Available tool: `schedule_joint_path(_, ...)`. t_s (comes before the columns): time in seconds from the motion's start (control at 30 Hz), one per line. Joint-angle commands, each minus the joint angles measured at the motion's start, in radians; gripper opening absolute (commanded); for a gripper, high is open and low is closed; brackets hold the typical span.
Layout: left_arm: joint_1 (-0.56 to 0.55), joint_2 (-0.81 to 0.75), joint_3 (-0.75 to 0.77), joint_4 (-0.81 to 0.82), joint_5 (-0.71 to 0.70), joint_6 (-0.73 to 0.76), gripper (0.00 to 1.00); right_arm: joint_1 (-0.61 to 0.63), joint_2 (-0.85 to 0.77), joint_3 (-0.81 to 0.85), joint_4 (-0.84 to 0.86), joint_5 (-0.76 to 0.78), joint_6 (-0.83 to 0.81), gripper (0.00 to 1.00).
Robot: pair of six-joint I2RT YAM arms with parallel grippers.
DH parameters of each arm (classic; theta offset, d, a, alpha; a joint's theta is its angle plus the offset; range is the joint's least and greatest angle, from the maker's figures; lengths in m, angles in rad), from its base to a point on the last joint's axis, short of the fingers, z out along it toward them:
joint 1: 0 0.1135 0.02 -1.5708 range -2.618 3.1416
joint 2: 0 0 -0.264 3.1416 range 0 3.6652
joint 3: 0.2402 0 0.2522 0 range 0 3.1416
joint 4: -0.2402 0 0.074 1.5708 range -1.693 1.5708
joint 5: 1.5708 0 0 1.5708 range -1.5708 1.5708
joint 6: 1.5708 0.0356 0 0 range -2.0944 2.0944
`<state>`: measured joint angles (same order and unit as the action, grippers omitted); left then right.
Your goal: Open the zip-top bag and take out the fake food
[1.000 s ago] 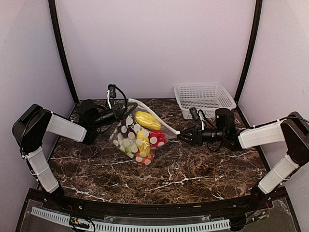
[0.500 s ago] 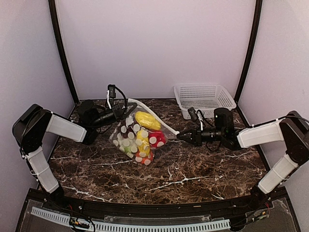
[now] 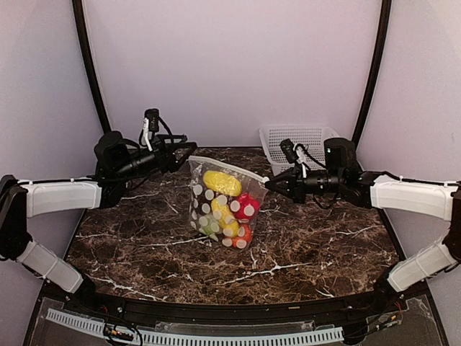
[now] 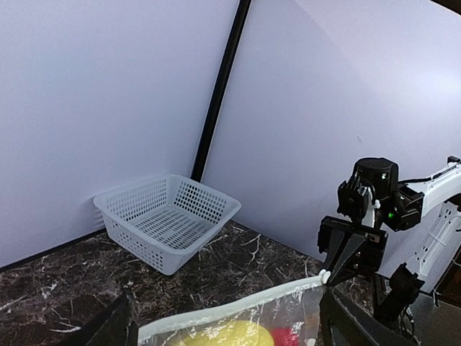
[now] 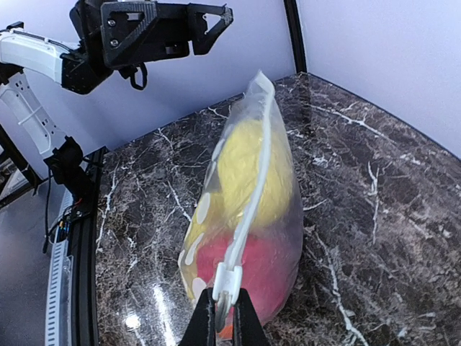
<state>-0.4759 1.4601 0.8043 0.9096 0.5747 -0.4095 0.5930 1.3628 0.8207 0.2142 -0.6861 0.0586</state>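
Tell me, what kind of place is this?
Probably a robot test booth: plain walls box in a table, the left arm and right arm stand at its edge, and the bag holds toy food.

The zip-top bag [image 3: 220, 205] blocks the middle, the basket [image 3: 310, 144] the far right corner; the near tabletop [image 3: 288, 259] lies open.

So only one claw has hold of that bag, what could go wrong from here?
1. The right gripper pinches only the small white zip tab at the corner of the zip-top bag. The weight of the fake food could tug it free.
2. The left gripper stands open, clear of the bag. A pull on the tab may just drag the whole bag across the table instead of unzipping it.
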Motion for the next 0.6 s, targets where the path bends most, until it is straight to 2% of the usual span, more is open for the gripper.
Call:
schedule_joint_path(0.0, -0.023, -0.147, 0.067, -0.359, -0.039, 0.301, 0.87, 0.031, -0.035, 0.074, -0.161, 0.059, -0.162, 0.0)
schedule_joint_path(0.13, -0.1, -0.201, 0.124, -0.616, -0.068, 0.578, 0.87, 0.075, -0.059, 0.085, -0.193, 0.09, -0.228, 0.0)
schedule_joint_path(0.33, -0.215, -0.14, 0.224, -0.784, -0.09, 0.898, 0.87, 0.178, -0.075, 0.139, -0.338, 0.207, -0.354, 0.0)
schedule_joint_path(0.57, -0.28, 0.015, 0.424, -0.99, -0.021, 1.116, 0.86, 0.275, -0.103, 0.168, -0.408, 0.318, -0.415, 0.0)
